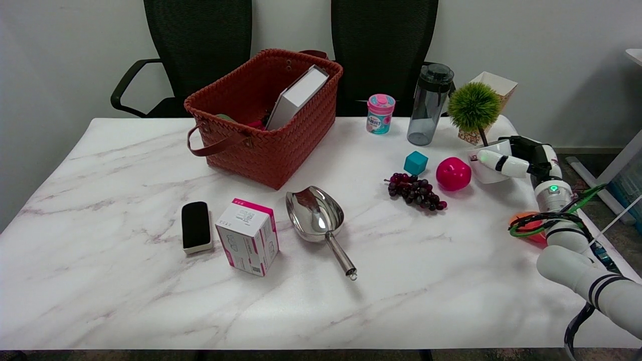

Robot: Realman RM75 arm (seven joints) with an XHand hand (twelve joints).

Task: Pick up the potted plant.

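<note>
The potted plant has a round green tuft (pixel 474 106) on a thin stem and a white pot (pixel 482 173), and it stands at the table's far right. My right hand (pixel 511 161) reaches in from the right and wraps the pot. A white finger (pixel 496 161) lies across the pot's front, and the black palm sits against its right side. The pot's base still meets the tabletop. Its right side is hidden by the hand.
A paper box (pixel 494 85) stands just behind the plant, with a dark water bottle (pixel 429 104) and a pink cup (pixel 380 114) to its left. A pink apple (pixel 453 173), a teal cube (pixel 416 163) and grapes (pixel 416 191) lie close on the left. An orange object (pixel 535 235) sits under my forearm. A red woven basket (pixel 266 110), metal scoop (pixel 316 215), pink box (pixel 248 235) and black eraser (pixel 195 225) are further left.
</note>
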